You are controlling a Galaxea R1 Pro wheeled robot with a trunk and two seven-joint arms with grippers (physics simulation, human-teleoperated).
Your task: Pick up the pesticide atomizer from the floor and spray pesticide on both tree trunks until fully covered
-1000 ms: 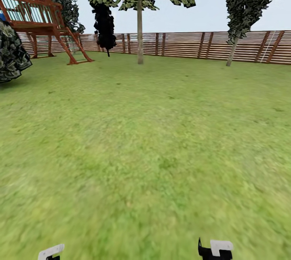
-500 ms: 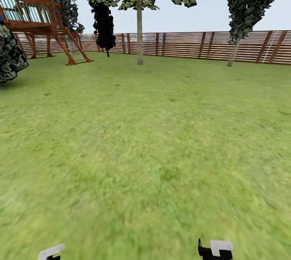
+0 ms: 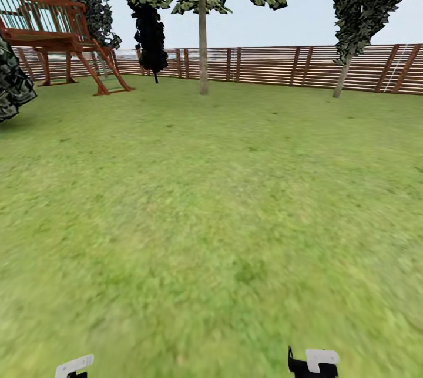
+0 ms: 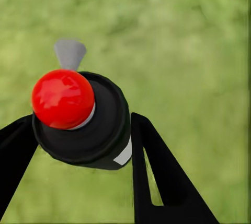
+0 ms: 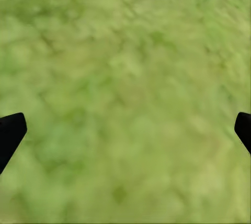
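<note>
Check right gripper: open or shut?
Open. In the right wrist view the right gripper's dark fingertips sit far apart, only lawn between them.

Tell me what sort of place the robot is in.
A fenced back garden, most likely: a wide green lawn, a reddish-brown slatted wooden fence along the far edge, trees such as the pale-trunked tree, and a wooden play structure at far left.

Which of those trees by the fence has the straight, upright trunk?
The broad-crowned tree in the middle: its pale trunk rises straight. The dark tree at the right has a leaning trunk, and the black one only a thin stub.
</note>
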